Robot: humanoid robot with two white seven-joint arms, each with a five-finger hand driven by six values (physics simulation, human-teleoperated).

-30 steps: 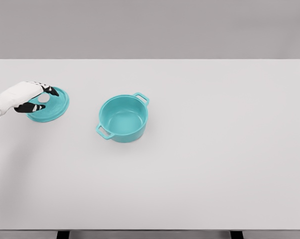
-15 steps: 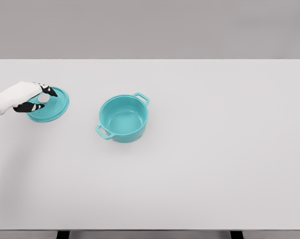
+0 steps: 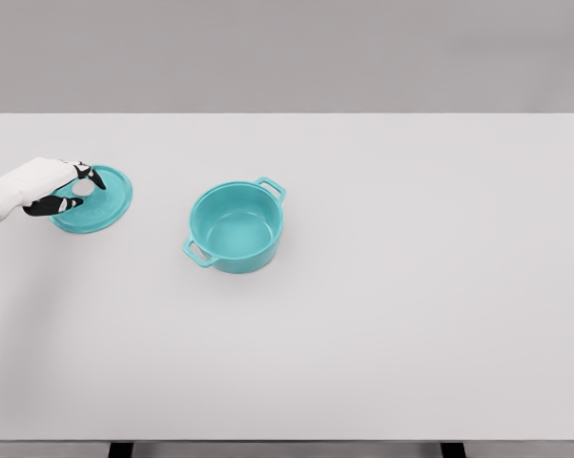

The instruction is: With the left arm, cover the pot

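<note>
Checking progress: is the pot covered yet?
No. The pot stands open; its lid lies on the table, left hand at its knob.

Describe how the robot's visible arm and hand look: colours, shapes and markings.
Only the left hand shows: a smooth white shell over the back of the hand, black fingertips with white segments, and a grey band at the wrist by the picture's edge. No cables or markings are discernible.

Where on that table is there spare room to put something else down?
The table is bare right of the pot and along the near edge. It is crowded only at far left, where the left hand meets the lid.
</note>
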